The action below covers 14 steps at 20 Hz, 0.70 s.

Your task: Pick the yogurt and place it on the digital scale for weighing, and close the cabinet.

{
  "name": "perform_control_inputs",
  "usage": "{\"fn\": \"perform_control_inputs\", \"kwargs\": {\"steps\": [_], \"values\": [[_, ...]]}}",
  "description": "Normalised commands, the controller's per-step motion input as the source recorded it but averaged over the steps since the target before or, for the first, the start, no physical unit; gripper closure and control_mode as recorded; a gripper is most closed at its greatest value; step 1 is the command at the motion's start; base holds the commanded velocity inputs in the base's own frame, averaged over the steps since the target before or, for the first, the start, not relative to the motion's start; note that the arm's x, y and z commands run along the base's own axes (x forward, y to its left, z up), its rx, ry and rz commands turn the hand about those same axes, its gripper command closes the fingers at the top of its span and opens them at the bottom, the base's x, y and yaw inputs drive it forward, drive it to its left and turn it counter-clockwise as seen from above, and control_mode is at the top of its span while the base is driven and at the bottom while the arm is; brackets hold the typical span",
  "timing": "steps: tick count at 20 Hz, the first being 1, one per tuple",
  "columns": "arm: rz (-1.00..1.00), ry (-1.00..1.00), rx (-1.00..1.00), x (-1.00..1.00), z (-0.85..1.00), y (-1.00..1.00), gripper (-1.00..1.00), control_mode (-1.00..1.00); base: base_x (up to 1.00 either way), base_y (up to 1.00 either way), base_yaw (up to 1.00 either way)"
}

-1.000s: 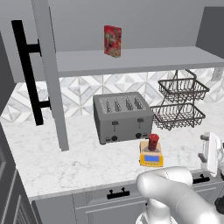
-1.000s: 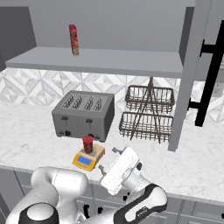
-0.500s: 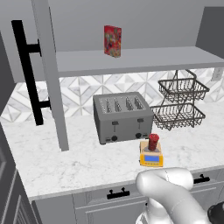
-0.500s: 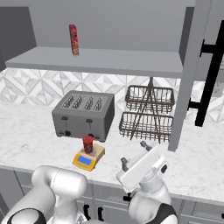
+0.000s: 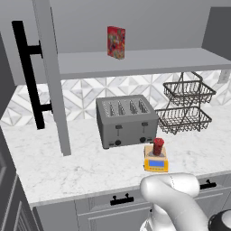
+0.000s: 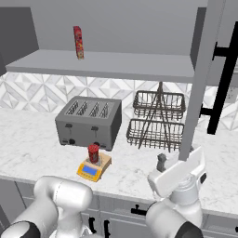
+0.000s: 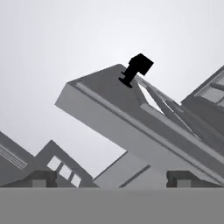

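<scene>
The yogurt (image 5: 158, 145) (image 6: 94, 153), a small red cup, stands upright on the yellow digital scale (image 5: 156, 163) (image 6: 93, 170) in front of the toaster. The cabinet has both doors swung out: the left door (image 5: 50, 76) with its black bar handle (image 5: 29, 74), and the right door (image 6: 203, 79) with its handle (image 6: 224, 76). My gripper (image 6: 181, 161) (image 7: 113, 178) is open and holds nothing. It sits just below the right door's lower edge, right of the scale, and points up. In the hand view the door's underside (image 7: 109, 111) and handle end (image 7: 136, 69) loom overhead.
A grey toaster (image 5: 127, 121) (image 6: 88, 122) sits behind the scale. A two-tier wire basket rack (image 5: 185, 106) (image 6: 156, 120) stands to its right. A flat red patterned box (image 5: 116, 42) (image 6: 78, 42) stands on the cabinet shelf. Drawers with small black handles (image 5: 122, 199) run below the counter edge.
My hand has swung right and up, from beside the scale to under the right door's lower edge. It has left the left base view. The yogurt and scale have not moved.
</scene>
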Motion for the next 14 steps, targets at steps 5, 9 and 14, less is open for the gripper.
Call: {"fn": "perform_control_inputs", "kwargs": {"steps": [5, 9, 14], "values": [[0.08, 0.19, 0.00, 0.03, 0.01, -0.47, -1.00, -1.00, 0.00, 0.00, 0.00], [0.12, 0.00, 0.00, 0.09, -0.30, -0.34, -1.00, -1.00, 0.00, 0.00, 0.00], [0.08, 0.15, 0.00, 0.57, 0.00, -0.45, -1.00, -1.00, 0.00, 0.00, 0.00]]}}
